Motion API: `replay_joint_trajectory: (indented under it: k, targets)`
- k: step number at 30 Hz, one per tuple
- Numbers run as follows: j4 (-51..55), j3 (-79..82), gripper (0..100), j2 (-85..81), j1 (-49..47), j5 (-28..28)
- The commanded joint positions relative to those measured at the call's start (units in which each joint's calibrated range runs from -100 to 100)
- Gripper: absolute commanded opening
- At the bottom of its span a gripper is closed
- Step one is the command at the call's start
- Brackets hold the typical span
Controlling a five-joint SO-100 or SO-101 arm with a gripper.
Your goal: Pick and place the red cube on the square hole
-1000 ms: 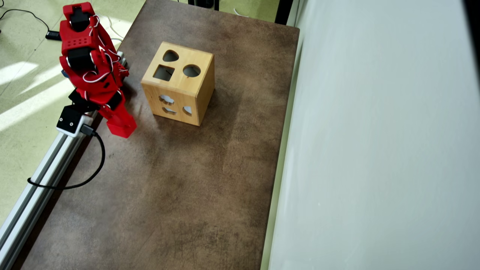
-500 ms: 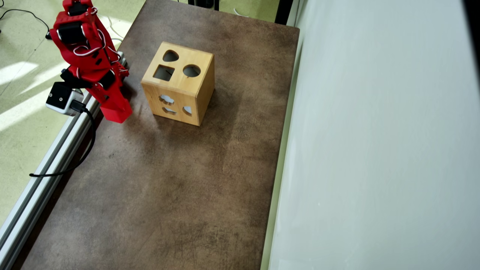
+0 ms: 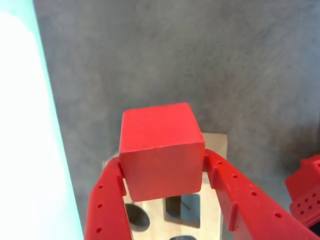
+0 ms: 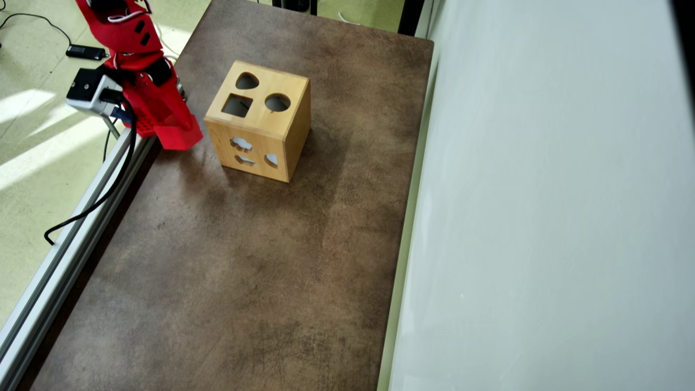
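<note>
Red cube (image 3: pixel 161 155) held in gripper (image 3: pixel 162 175), short of the square hole (image 3: pixel 182 206).
Wrist view: jaws clamp the cube's two sides; wooden box (image 3: pixel 216 142) top shows beneath, square hole at about 5 o'clock from the cube, partly hidden. Overhead view: cube (image 4: pixel 178 136) just beside the box's (image 4: pixel 274 122) edge; square hole (image 4: pixel 237 105) lies toward 2 o'clock. Brown table (image 4: pixel 244 260) bare around; pale wall (image 4: pixel 543 217) well apart.

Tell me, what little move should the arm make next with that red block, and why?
Probably carry it sideways, toward the right in the overhead view, over the square hole. The pincer grips the red cube on both sides, but in the overhead view the cube sits left of the wooden box, not above it.
</note>
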Motion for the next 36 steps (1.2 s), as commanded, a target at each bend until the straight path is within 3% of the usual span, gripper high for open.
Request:
replay_joint_trajectory:
  k: [1, 15, 36]
  targets:
    - [0.57, -0.61, 2, -3.08, -4.69, -1.42]
    - [0.73, -0.34, 2, -3.08, -16.58, -8.69]
    - [0.81, 6.54, 2, -3.08, -19.25, -13.33]
